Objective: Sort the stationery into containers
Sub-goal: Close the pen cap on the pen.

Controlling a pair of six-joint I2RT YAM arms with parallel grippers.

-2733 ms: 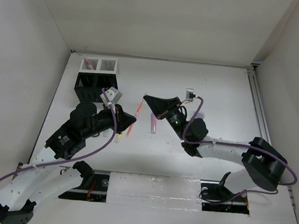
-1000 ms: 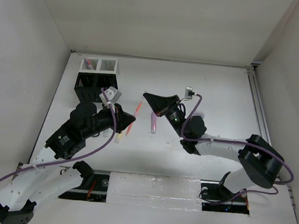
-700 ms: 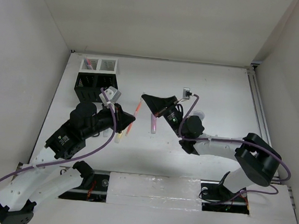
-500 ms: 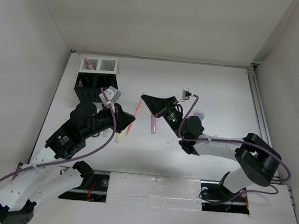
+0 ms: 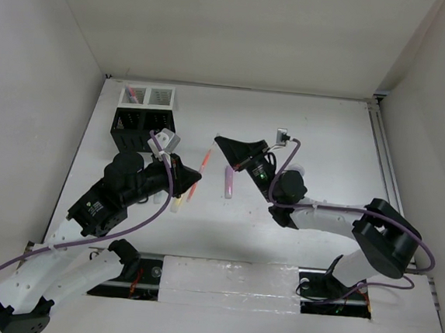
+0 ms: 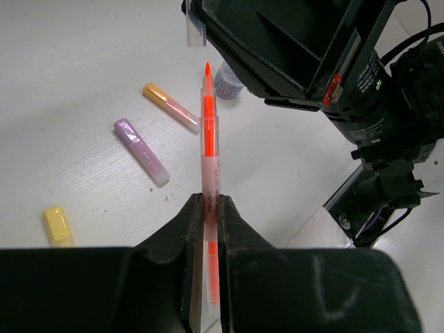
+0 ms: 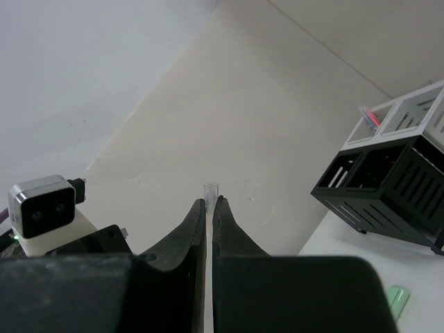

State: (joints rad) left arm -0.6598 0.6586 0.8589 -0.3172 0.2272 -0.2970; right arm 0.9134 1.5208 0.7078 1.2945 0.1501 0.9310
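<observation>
Left wrist view: I am looking along the left gripper (image 6: pixel 208 202), and its two jaws are pressing together on the orange pen (image 6: pixel 207 132), with no gap showing beside the barrel.
Orange pen: it is sticking straight forward out of the fingers, uncapped, and its tip is pointing toward the right gripper (image 7: pixel 209 205).
Right gripper: its jaws are closing tight on a small clear cap (image 7: pixel 209 188), which is poking out just past the fingertips.
Cap and pen tip: in the left wrist view the cap is hanging just beyond the tip, a little to its left. The two are near but not touching.
Meeting place: in the top view I am seeing both grippers facing each other near the middle of the white table (image 5: pixel 327 129), to the right of the containers.
Loose stationery: a purple marker (image 6: pixel 141 151), an orange-yellow marker (image 6: pixel 171 107) and a yellow stub (image 6: pixel 57 225) are lying flat on the table, apart from each other. A small round whitish piece (image 6: pixel 225 80) is partly hiding behind the right gripper.
Green marker: it (image 7: pixel 397 298) is lying on the table near the black organiser (image 5: pixel 142 131), partly hidden by the right gripper.
Containers: the white organiser (image 5: pixel 148 96) is standing just behind the black one at the far left. A pink pen (image 5: pixel 132 94) is leaning in its left compartment. I cannot tell what the black compartments are holding.
</observation>
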